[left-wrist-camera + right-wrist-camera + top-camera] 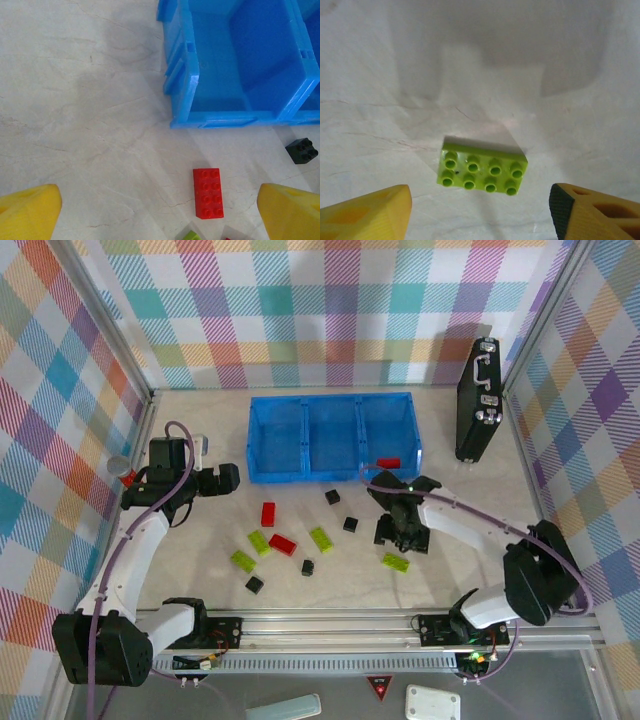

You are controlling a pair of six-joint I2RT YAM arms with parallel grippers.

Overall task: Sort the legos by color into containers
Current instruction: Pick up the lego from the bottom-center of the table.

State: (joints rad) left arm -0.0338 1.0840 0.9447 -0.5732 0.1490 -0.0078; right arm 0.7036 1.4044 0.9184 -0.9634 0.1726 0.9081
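Top external: marbled beige tabletop [480, 490], plaid walls [330, 310]; left tool [232, 478] and right tool [402, 540] both spread.

Pale marbled table [225, 435], blue tray [330, 472], blk case [478, 400], red/green/blk legos [282, 544] scattered.

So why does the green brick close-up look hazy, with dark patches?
Right wrist view: the lime-green lego is slightly soft, with broad grey shadows on the table behind it. Left wrist view: the red lego is sharp; a faint shadow lies left of the blue tray. Top external view: evenly lit.
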